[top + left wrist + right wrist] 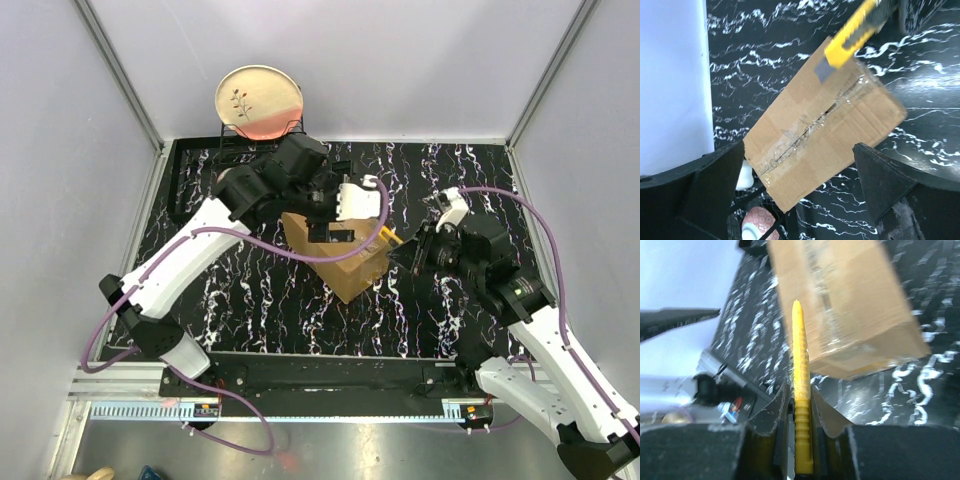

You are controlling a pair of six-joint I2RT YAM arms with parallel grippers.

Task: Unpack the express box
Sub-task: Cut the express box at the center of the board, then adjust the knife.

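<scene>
Left gripper [799,150] jaws wide apart, empty, with the express box [825,135] just below and between its fingers on the black marbled table [765,50]; right gripper [801,395] clamped on a yellow utility knife [797,340], blade ahead of it at the box's slit tape seam [810,125].

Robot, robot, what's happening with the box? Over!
Left gripper open above express box. Right gripper shut on yellow knife, blade near taped seam. Nothing blocking.

One box [350,275]; one knife [854,36], seemingly.
</scene>
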